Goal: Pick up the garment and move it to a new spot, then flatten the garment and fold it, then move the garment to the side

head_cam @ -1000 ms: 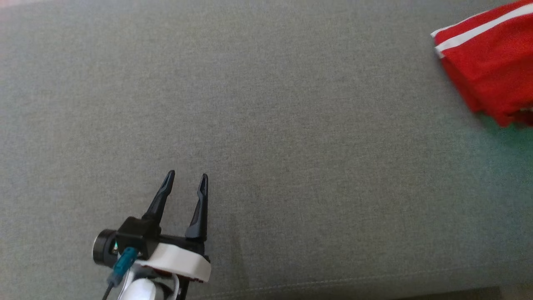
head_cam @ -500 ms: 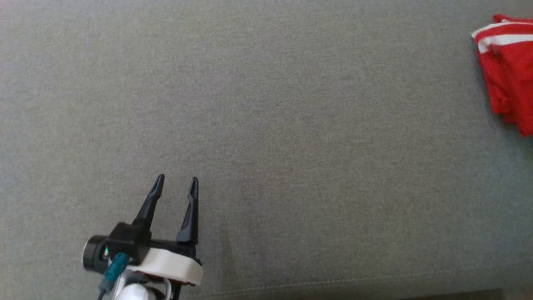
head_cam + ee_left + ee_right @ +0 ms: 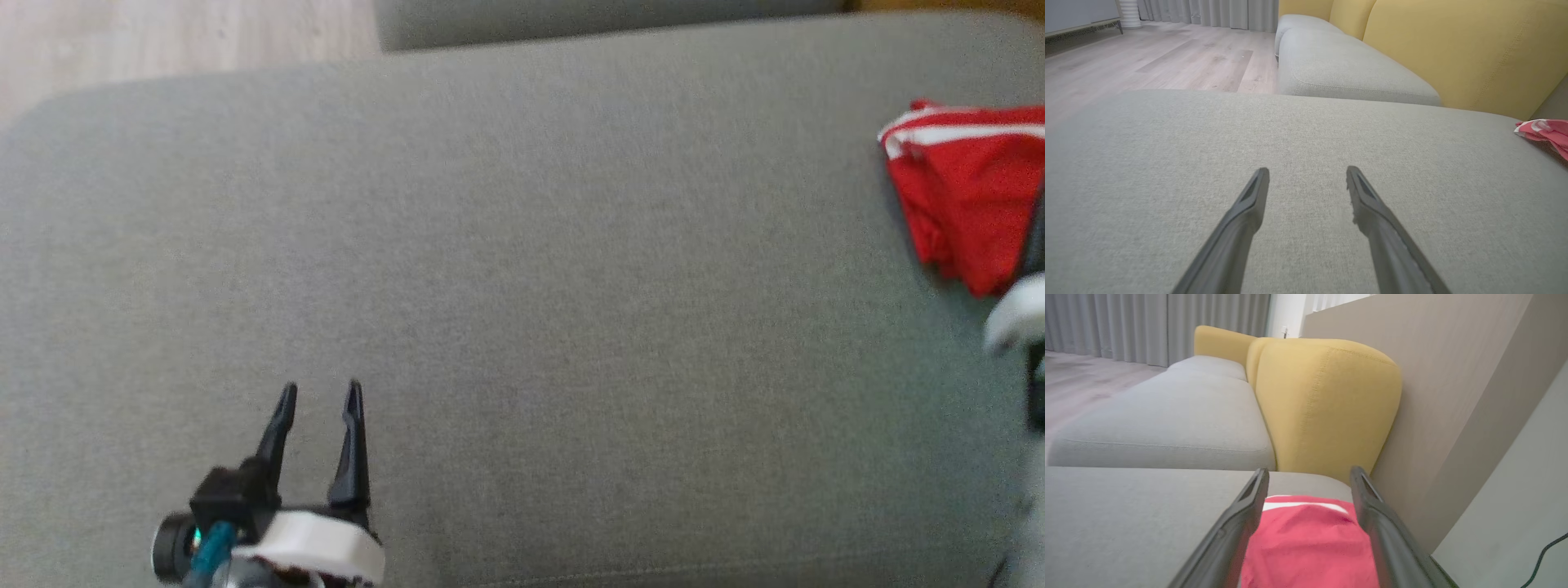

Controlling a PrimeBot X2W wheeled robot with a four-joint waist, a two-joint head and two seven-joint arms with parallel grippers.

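**Jaws apart on both arms, garment [image 3: 963, 196] lying at the cushion's right end**

Left gripper [image 3: 320, 390] is hovering over the near left of the grey seat cushion [image 3: 571, 286], its jaws standing apart with nothing between them; right gripper [image 3: 1309, 473] is pointing out over the garment, its jaws spread wide, red cloth showing between and beneath them; whether they are touching it cannot be told; the garment is lying bunched, white stripe along its far edge, close to the yellow backrest [image 3: 1323, 400], well apart from the left gripper.
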